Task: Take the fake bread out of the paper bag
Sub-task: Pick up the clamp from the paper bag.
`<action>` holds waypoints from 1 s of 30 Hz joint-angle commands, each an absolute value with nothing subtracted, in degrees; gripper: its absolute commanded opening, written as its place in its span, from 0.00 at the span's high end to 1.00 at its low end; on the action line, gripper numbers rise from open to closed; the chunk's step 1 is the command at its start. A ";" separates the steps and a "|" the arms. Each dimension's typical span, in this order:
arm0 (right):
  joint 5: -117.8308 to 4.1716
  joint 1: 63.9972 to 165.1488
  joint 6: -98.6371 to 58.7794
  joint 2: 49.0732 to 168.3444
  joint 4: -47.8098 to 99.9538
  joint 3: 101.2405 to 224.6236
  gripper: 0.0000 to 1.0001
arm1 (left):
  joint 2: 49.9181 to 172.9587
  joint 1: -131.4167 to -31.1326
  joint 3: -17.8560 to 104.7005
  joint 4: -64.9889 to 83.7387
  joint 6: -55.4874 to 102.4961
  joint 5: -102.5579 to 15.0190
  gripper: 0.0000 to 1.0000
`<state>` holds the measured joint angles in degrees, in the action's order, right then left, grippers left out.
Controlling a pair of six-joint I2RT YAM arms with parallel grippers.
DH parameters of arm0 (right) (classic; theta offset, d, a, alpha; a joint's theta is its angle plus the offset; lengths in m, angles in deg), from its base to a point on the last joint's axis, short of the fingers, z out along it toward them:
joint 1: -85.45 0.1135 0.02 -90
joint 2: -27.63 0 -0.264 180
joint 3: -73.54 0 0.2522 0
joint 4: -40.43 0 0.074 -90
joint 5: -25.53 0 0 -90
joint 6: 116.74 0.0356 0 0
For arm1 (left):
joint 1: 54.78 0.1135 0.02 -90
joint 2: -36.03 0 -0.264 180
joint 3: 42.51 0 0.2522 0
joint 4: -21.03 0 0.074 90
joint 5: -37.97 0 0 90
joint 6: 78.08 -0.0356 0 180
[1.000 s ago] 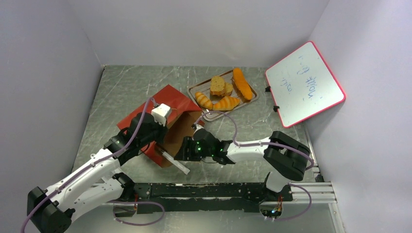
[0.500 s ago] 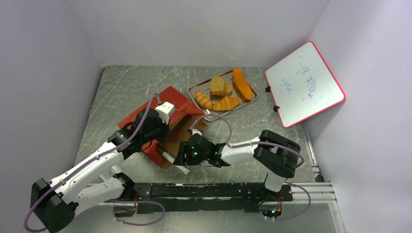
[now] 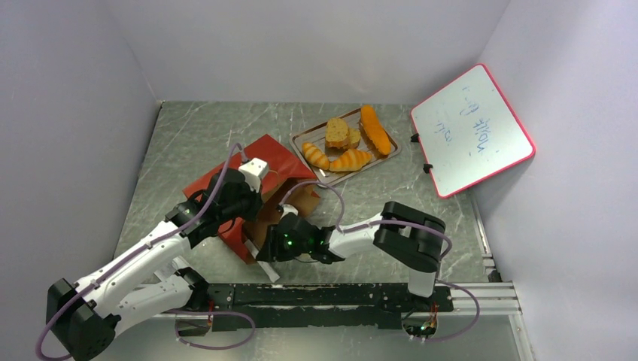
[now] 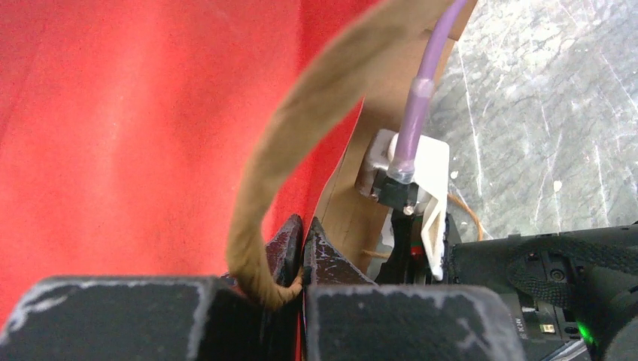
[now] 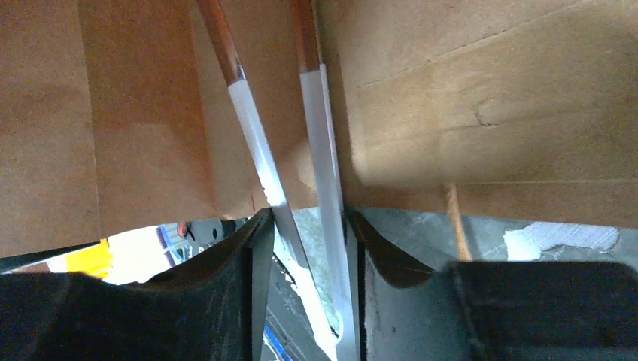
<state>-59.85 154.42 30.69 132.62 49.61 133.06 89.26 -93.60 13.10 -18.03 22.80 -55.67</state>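
The red paper bag point(image 3: 259, 154) lies on its side, its brown inside point(image 3: 280, 207) facing the arms. My left gripper point(image 3: 242, 204) is shut on the bag's rim point(image 4: 331, 188), beside a cord handle point(image 4: 301, 113). My right gripper point(image 3: 263, 253) is at the bag's mouth, shut on white tongs point(image 3: 268, 269). In the right wrist view the gripper point(image 5: 308, 218) squeezes the two tong blades point(image 5: 327, 150), whose brown tips reach into the bag point(image 5: 489, 98). No bread shows inside. The fake bread lies on the grey tray point(image 3: 302, 138): two slices point(image 3: 337, 132), a long loaf point(image 3: 375, 129) and two croissants point(image 3: 350, 159).
A pink-framed whiteboard point(image 3: 472, 129) leans against the right wall. The black rail point(image 3: 346, 295) with the arm bases runs along the near edge. Grey walls close in the left, back and right sides.
My right gripper has moved left and nearer with the tongs, along the bag's mouth. My left gripper shifted slightly and still pinches the bag's rim.
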 commanded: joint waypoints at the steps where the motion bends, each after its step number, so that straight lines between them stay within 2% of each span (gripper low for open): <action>1: -61.94 155.46 29.60 137.01 42.33 132.29 0.66 | 89.16 -93.89 13.00 -17.55 25.14 -54.76 0.93; 7: -64.25 156.41 28.94 137.55 38.80 134.58 0.89 | 90.02 -93.83 12.30 -16.56 27.18 -55.85 0.93; 11: -68.34 156.73 27.05 135.48 33.21 136.39 1.00 | 90.61 -93.88 13.19 -17.31 28.61 -58.18 0.93; 30: -80.30 157.43 22.58 124.12 20.05 141.76 1.00 | 87.85 -93.79 13.07 -18.29 31.56 -60.18 0.93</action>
<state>-74.01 157.56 25.40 127.22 26.61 139.35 88.15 -93.60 12.53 -17.85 30.03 -59.47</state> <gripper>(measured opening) 0.309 0.077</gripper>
